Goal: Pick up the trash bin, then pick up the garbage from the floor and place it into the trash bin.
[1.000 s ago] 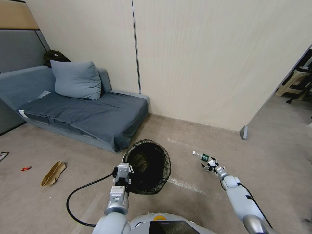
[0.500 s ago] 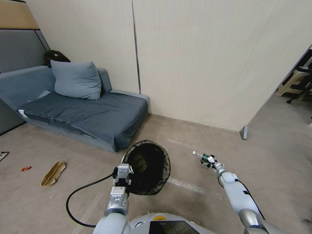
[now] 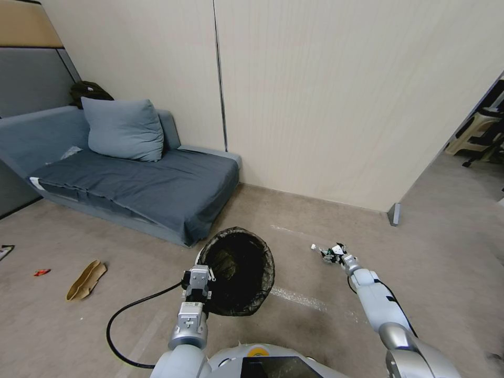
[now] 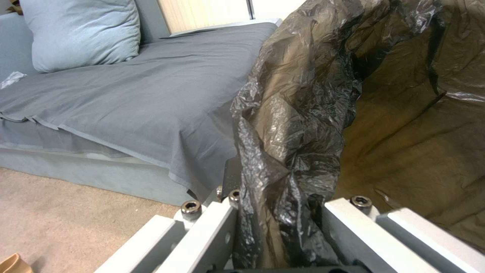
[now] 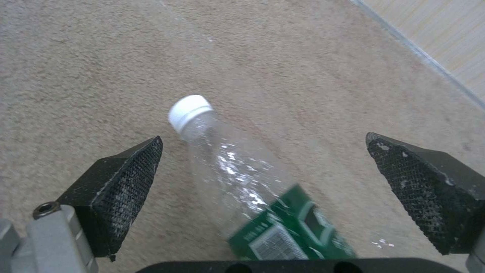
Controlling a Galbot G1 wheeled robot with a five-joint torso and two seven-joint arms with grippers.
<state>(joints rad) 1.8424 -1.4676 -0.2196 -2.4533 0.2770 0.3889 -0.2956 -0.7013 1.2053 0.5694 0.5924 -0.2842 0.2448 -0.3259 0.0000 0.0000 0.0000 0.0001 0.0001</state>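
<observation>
The left end effector point(image 3: 202, 300) is clamped on the rim of the black-bagged round trash bin point(image 3: 237, 270), held tilted off the floor, so that step looks done. Ahead, the right end effector point(image 5: 263, 182) stands spread around a clear plastic bottle point(image 5: 237, 167) lying ungrasped on the floor; its green label's print is unreadable.

left end effector point(image 4: 283, 242) – clamped on trash bin point(image 4: 303, 125) rim | grey sofa point(image 4: 136, 98) just beside – pillow point(image 4: 81, 32) on it

Beige floor point(image 3: 131, 315) with clear bottle point(image 3: 321, 251), tan scrap point(image 3: 85, 280), perhaps a red wrapper point(image 3: 42, 272)
</observation>
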